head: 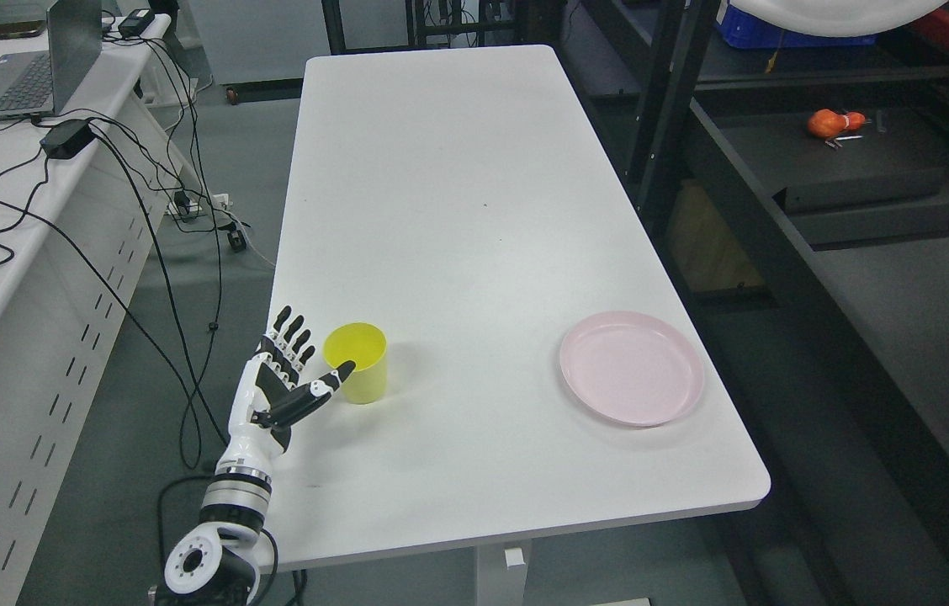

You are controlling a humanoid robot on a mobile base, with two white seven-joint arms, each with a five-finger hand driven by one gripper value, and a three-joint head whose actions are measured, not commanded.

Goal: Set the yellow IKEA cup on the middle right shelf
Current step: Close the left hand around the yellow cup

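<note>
The left hand sits just beside the yellow cup on the white worktop, fingers spread and released, thumb tip at the cup's side.

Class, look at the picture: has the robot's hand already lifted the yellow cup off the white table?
No, the yellow cup stands upright on the white table, and the open left hand is beside it, not gripping it.

Head view, downward over table

Cup yellow; plate pale pink; table white; left hand black-and-white.
</note>
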